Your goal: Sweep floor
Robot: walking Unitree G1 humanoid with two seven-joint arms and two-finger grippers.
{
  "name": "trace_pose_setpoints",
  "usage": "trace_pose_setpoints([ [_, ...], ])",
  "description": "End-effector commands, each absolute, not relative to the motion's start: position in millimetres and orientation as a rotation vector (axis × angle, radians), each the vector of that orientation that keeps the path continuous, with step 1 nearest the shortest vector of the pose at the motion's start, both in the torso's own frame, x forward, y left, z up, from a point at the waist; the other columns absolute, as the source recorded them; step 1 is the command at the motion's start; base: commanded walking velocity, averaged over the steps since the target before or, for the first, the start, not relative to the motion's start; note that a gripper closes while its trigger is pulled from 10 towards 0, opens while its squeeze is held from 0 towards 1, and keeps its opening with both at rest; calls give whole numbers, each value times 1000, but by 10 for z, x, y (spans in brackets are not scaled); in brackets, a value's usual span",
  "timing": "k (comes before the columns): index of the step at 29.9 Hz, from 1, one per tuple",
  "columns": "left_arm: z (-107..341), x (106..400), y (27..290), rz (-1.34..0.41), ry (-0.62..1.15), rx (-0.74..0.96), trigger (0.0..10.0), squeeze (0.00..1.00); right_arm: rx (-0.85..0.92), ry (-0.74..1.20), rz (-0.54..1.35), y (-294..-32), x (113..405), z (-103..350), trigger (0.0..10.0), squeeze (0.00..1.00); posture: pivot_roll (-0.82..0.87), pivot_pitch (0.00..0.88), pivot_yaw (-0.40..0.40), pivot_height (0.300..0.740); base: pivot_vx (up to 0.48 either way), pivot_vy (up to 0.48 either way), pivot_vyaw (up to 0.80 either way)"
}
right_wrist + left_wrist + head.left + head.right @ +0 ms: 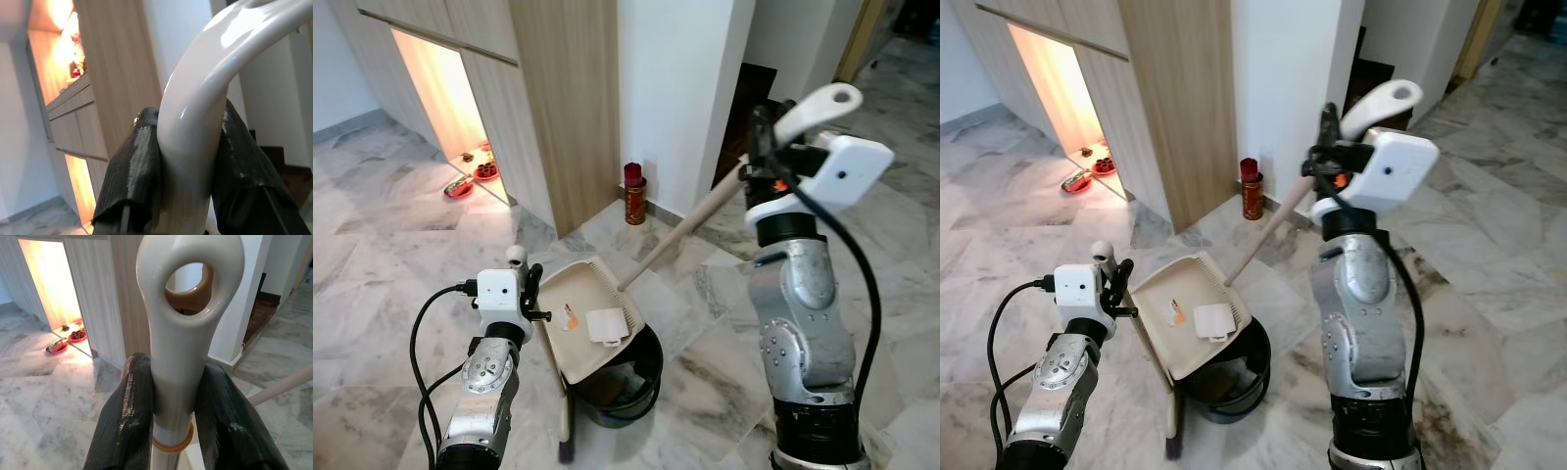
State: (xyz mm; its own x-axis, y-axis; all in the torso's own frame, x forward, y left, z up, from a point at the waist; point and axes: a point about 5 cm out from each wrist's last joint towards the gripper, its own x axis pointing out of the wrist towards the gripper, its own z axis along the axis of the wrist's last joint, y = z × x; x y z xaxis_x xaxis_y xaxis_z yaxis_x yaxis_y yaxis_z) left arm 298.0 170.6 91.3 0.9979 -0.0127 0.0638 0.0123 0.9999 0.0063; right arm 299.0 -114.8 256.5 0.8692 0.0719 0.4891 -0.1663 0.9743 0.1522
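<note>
Cream plastic makes the dustpan [579, 313] light and stiff, tilted over a black bin [625, 384] with paper scraps [605, 324] on it; the right claw [172, 411] is clamped on its slick looped handle, a sound hold. Equally rigid, the broom [690, 225] slants down to the pan, the left claw [188, 166] closed on its handle top.

Two arms of brushed silver metal with rounded joint housings bearing small screws, each ending in a white boxy wrist module. Black cables loop from the modules (the right one shows a dark round dot). Pincer fingers [128, 421] are black and ribbed.
</note>
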Motion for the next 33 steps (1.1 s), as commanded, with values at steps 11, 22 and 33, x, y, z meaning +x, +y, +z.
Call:
trace_pose_setpoints([
  [11, 992, 2999, 1681, -34, -106, 7, 10000, 0, 76, -722, 216, -960, 2767, 2834, 10000, 0, -16, 0, 18, 740, 0, 0, 0],
  [22, 1008, 3020, 1687, -36, -109, 6, 10000, 0, 42, -790, 284, -793, 2653, 2873, 10000, 0, -12, 0, 21, 740, 0, 0, 0],
  [33, 1013, 3025, 1691, -39, -109, 6, 10000, 0, -133, -861, 422, -573, 2508, 2868, 10000, 0, -15, 0, 23, 740, 0, 0, 0],
])
